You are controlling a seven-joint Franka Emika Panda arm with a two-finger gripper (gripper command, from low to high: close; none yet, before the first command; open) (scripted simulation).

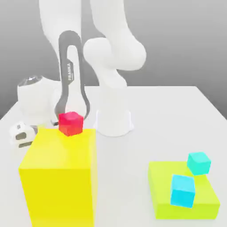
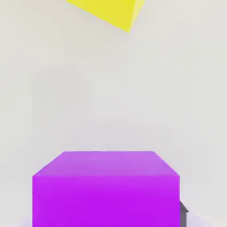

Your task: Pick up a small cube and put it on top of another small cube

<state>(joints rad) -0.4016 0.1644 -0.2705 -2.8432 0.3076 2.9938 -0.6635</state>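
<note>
Red cube (image 1: 71,123) on a yellow block (image 1: 61,150) — two cyan cubes (image 1: 182,191) on a lime slab (image 1: 162,186).

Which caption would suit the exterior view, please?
Red cube atop a yellow block, two blue-toned cubes on a lime slab.

Bright, even light washing out a simulated tabletop scene.
Glare is bleaching the smooth white robot arm (image 1: 113,57) against a grey gradient backdrop (image 1: 177,40); in the hand view, faint soft shading is crossing the pale surface (image 2: 62,97).
</note>
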